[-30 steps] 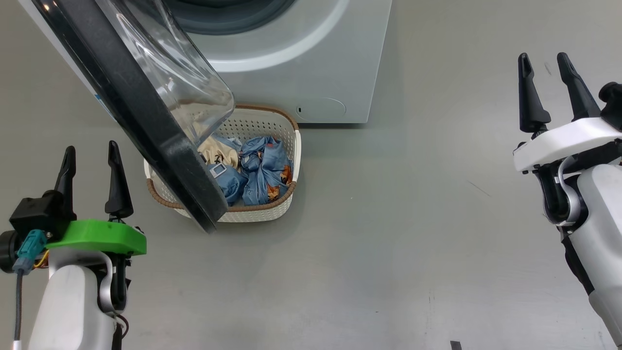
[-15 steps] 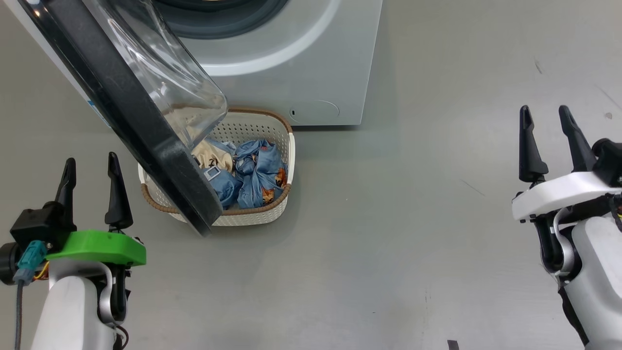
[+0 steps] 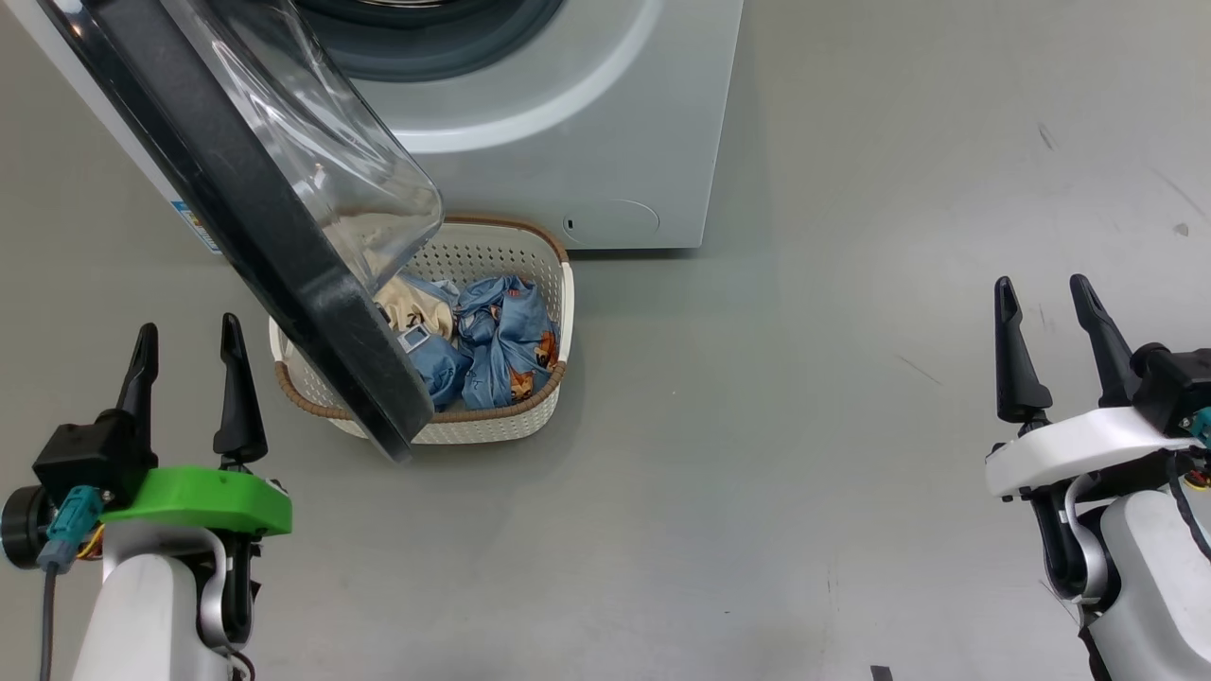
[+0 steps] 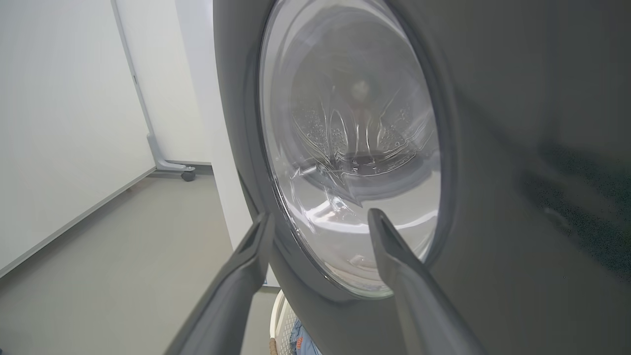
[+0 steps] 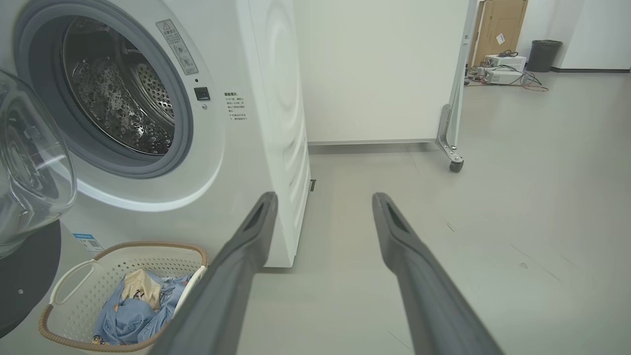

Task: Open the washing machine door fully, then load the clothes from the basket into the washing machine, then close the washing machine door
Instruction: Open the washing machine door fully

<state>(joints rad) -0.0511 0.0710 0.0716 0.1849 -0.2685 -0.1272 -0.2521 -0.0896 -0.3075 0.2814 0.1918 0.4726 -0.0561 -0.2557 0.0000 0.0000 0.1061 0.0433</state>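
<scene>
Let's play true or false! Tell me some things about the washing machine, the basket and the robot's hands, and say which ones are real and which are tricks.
1. The washing machine door is open. True.
2. The clothes are inside the washing machine. False: they lie in the basket.
3. The basket sits on top of the washing machine. False: it stands on the floor in front of it, partly under the open door.
4. The left gripper and the right gripper both have open jaws and hold nothing. True.
</scene>
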